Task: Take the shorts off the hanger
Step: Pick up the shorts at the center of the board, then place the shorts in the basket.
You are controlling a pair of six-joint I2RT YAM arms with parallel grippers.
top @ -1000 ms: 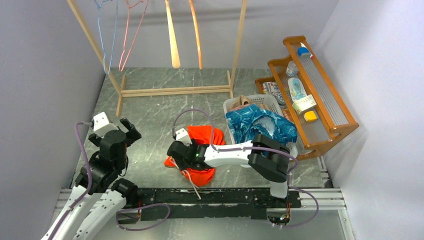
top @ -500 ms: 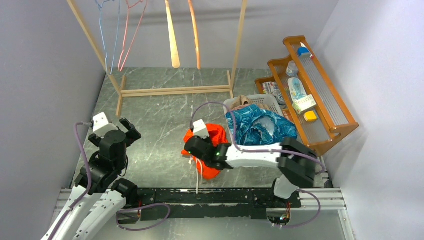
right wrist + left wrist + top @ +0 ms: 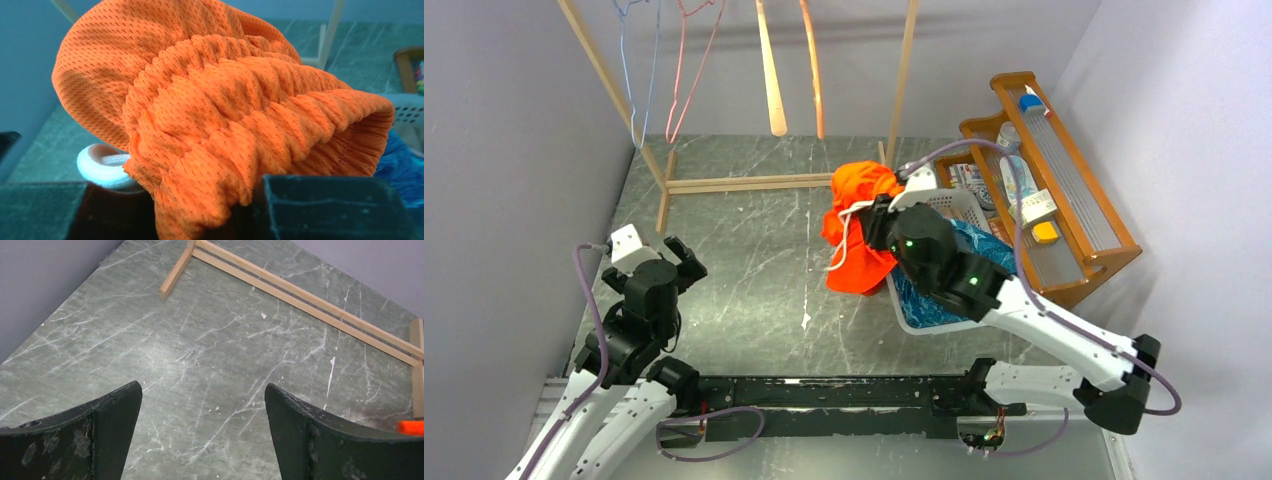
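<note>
orange shorts (image 3: 857, 240) hung off the tabletop (image 3: 744, 250), waistband clamped in our right gripper (image 3: 200, 200), just beside the basket (image 3: 919, 327) holding the blue shorts (image 3: 921, 300). our left gripper (image 3: 202, 390) stood apart, empty. next, we judged: swing over the basket, release.

My grey marbled table (image 3: 754, 270) carries: wooden rack base (image 3: 774, 182) at 12 o'clock, white basket (image 3: 911, 318) approx 2, wooden shelf (image 3: 1084, 230) touching it, 3.

Hangers (image 3: 771, 90) cropped at top edge, right gripper (image 3: 876, 222) fingertips buried in orange shorts (image 3: 856, 250), basket (image 3: 949, 200) largely occluded, shelf (image 3: 1124, 250) contents too small to identify.
</note>
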